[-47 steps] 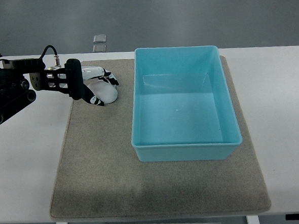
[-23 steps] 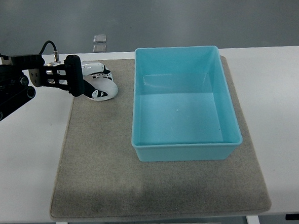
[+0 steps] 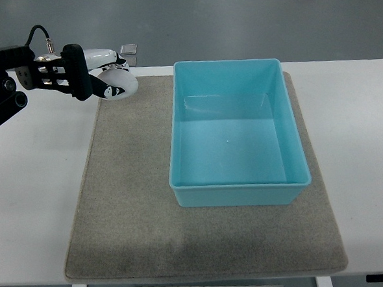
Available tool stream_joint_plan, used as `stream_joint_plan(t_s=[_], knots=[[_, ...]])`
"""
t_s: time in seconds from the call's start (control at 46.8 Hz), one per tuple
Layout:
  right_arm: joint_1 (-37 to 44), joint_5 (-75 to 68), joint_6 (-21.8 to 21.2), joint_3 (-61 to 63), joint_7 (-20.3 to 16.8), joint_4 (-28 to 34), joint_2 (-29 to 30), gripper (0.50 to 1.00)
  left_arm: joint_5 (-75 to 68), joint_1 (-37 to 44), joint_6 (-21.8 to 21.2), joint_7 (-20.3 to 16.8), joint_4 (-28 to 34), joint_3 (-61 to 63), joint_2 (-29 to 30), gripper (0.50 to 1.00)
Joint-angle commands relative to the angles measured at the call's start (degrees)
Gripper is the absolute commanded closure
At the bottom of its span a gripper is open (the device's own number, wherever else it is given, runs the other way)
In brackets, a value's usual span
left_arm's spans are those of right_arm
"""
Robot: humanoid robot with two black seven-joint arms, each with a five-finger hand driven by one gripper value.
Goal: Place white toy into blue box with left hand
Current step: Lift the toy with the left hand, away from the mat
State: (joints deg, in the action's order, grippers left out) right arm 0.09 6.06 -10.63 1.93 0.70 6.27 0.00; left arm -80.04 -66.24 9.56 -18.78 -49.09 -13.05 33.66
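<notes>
While its fingers curl around the toy [image 3: 118, 83], the left hand [image 3: 99, 76] hangs over the mat's [image 3: 124, 206] far-left corner. Well to its right, the box [image 3: 236, 189] sits on the mat.

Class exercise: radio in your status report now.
Left hand shut on white toy, held left of blue box. Right hand out of view. Box empty, path clear.

Even, bright overhead light is falling softly, the blue box [image 3: 236, 131] casting only a faint shadow along its near wall, everything staying sharp.
</notes>
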Motion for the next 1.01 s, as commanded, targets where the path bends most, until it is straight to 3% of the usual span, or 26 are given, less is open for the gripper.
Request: stream_joint_plan(t_s=[0.0, 0.513, 0.984], knots=[[0.0, 0.0, 0.0, 0.0, 0.0, -0.03, 0.0, 0.564, -0.02, -0.47, -0.07, -0.73, -0.04, -1.45, 0.0, 1.0], [0.0, 0.0, 0.0, 0.0, 0.0, -0.03, 0.0, 0.564, 0.15, -9.61, 0.46, -0.9, -6.18, -3.12, 0.36, 1.0], [0.0, 0.0, 0.0, 0.0, 0.0, -0.03, 0.0, 0.564, -0.64, -10.05, 0.98, -0.9, -14.71, -2.33, -3.42, 1.0]])
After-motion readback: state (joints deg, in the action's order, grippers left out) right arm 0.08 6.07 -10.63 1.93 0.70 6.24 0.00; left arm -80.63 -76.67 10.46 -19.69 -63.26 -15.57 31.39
